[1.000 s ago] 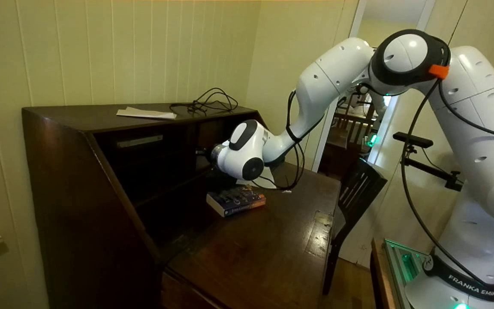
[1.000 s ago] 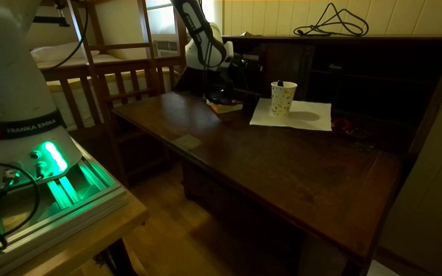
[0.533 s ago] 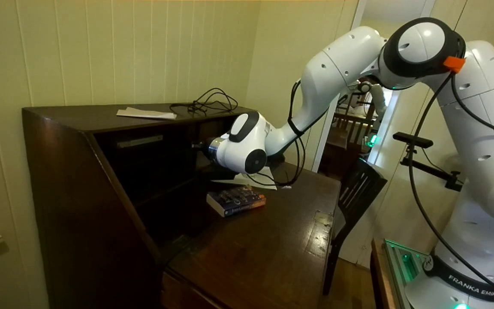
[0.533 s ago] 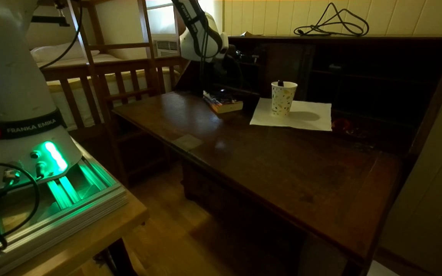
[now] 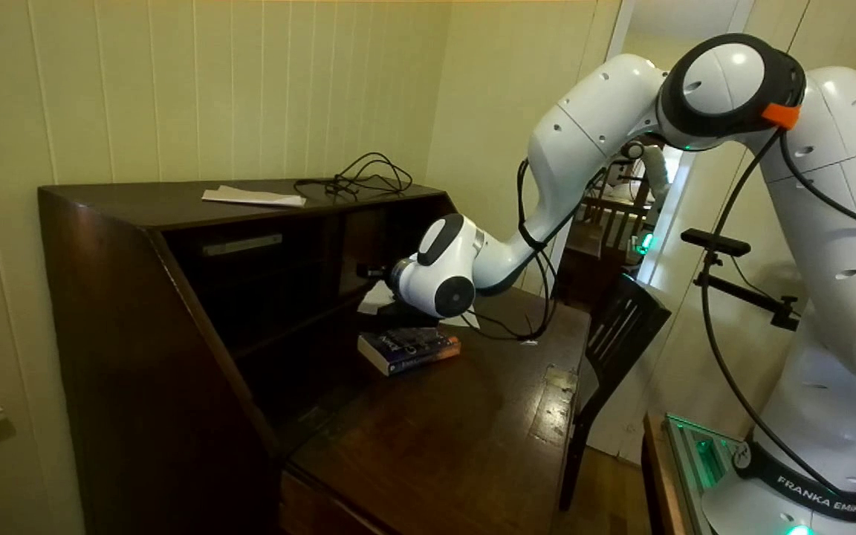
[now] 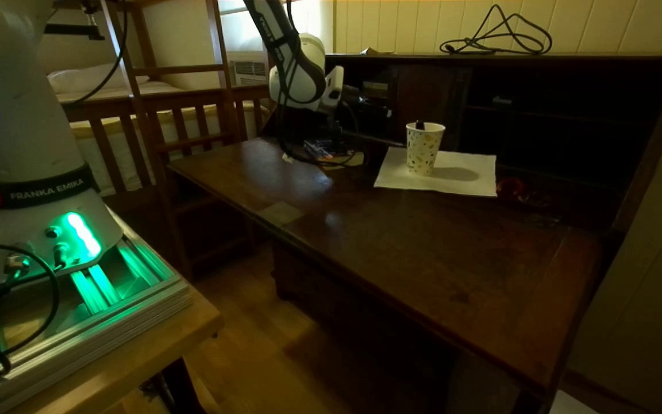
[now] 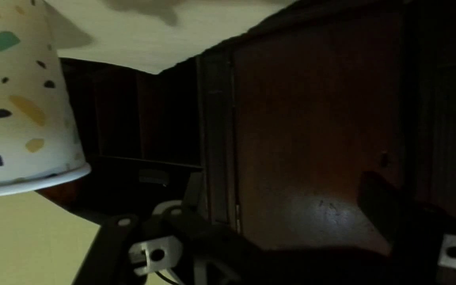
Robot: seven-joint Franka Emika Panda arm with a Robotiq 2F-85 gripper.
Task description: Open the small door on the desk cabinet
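- One speckled cup (image 7: 22,118): left of the gripper (image 7: 283,190) in the wrist view.
- White sheet (image 7: 152,43): left of the gripper, along the upper edge.
- Desk cabinet (image 7: 216,118), dark wood: beyond the gripper.
- Gripper fingers (image 7: 378,204): set wide apart.
- Small door (image 7: 315,111): beyond the fingers, seen between them; dark fitting (image 7: 384,159) near one fingertip.

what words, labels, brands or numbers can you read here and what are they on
"FRANKA EMIKA": on the robot's dark base band, in both exterior views.
Lettering on the arm: too blurred to read.
Lettering on the book, cover and spine: too small and blurred to read.
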